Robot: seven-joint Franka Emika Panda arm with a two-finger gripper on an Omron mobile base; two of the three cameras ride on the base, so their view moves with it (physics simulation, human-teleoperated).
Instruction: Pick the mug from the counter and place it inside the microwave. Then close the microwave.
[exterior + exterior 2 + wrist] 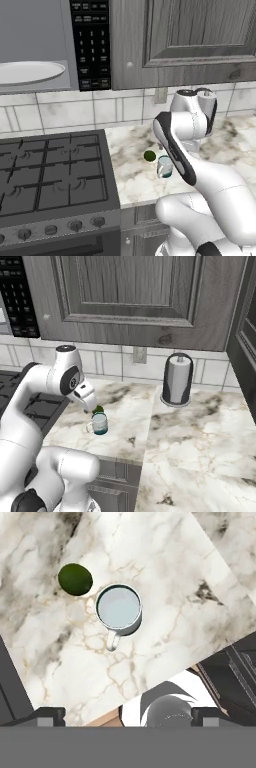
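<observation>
Mug: we see it untouched on the bench.
Fingers: spread wide, empty.
Left: grasp, microwave, close.

Microwave cut off, left edge

Your arm is a glossy white shell built from fat, rounded segments — each link swells like a capsule and narrows at the joint. You'll see a black band running the length of the forearm link, and dark grey caps on the round joint housings. At the bottom, a black cap covers an arm joint. From the hand camera, two small dark finger tips — blocky and matte.
</observation>
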